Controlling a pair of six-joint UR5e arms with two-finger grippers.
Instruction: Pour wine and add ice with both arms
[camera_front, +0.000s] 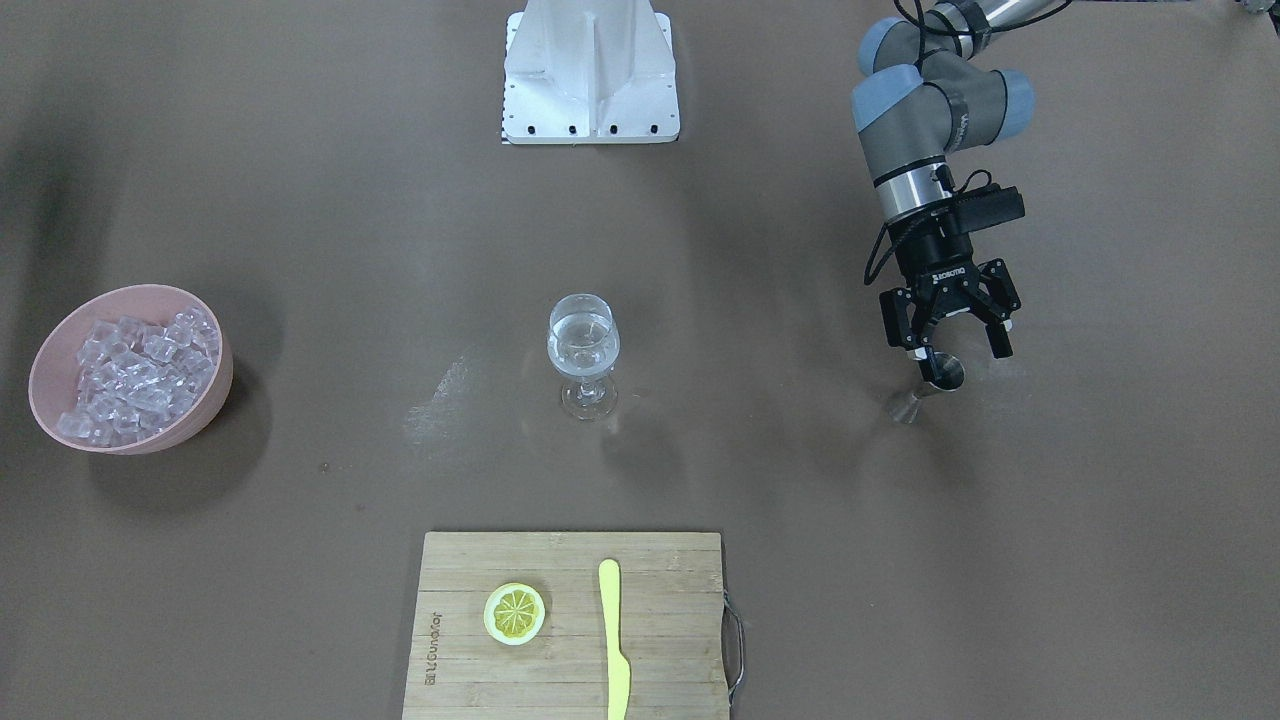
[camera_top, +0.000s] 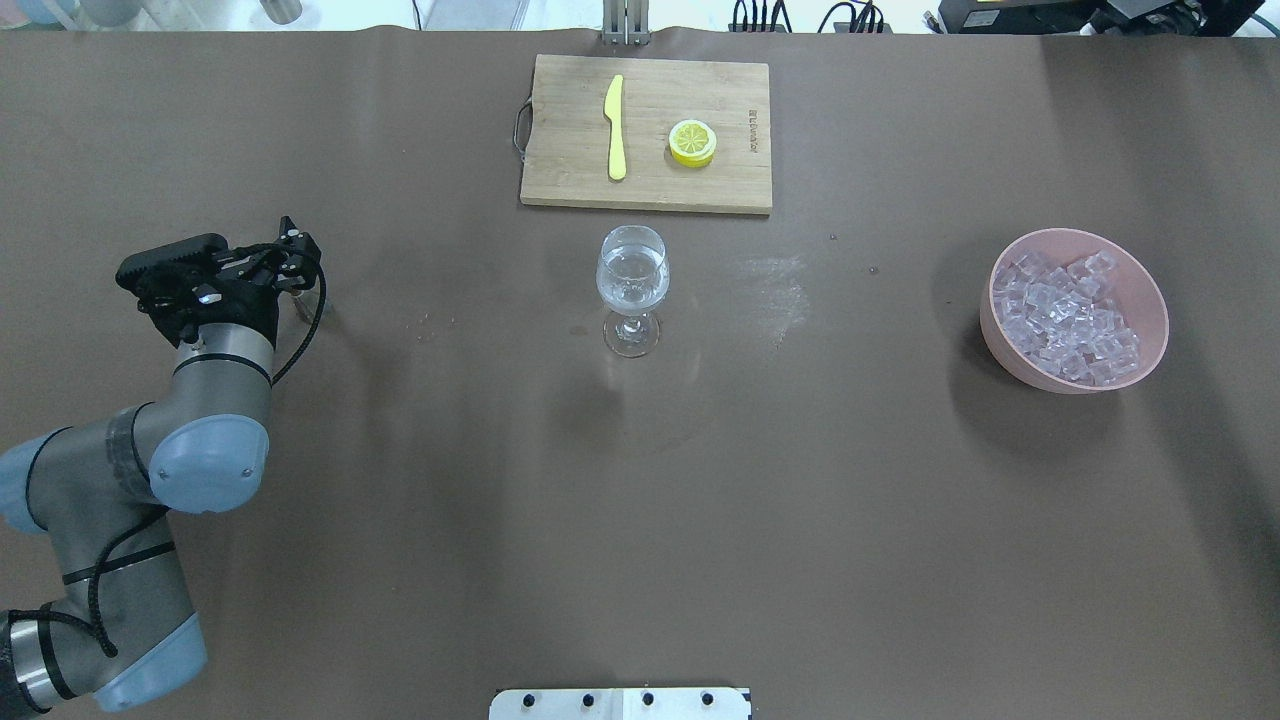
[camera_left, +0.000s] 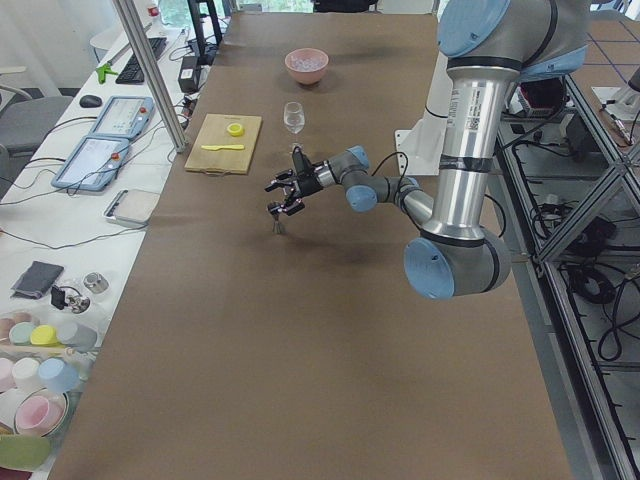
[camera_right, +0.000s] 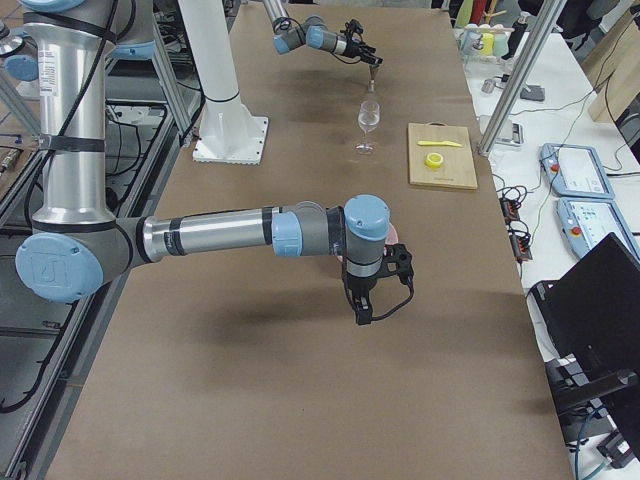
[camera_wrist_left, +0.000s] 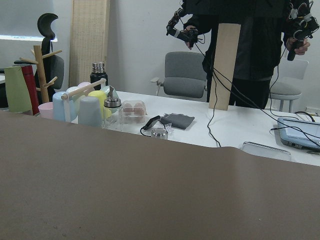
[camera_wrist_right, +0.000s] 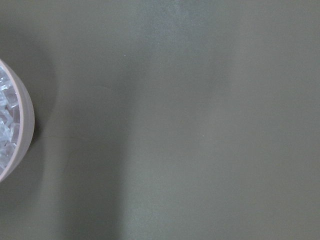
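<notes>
On your brown counter (camera_front: 300, 200), ice (camera_front: 140, 375) fills the pink bowl (camera_front: 215, 397), well apart from the wine glass (camera_front: 583, 345); left pincer (camera_front: 955, 345) gapes empty over a metal jigger (camera_front: 941, 373); right pincer (camera_right: 363, 314): cannot tell.

A jigger (camera_front: 941, 373) stands just under the left claw (camera_front: 950, 338). Well to the claw's right stands the wine glass (camera_front: 583, 350), and farther still the bowl (camera_front: 216, 392) holding ice (camera_front: 140, 375).

the left arm of silver-grey tubes (camera_front: 905, 130) has light-blue joint caps and a polished metal wrist ring. black cable loops down to its black two-fingered left tool (camera_front: 955, 345), lettered in white. the right arm of matching grey tubes (camera_right: 210, 230) ends in a black right tool (camera_right: 363, 314) with looped cable.
</notes>
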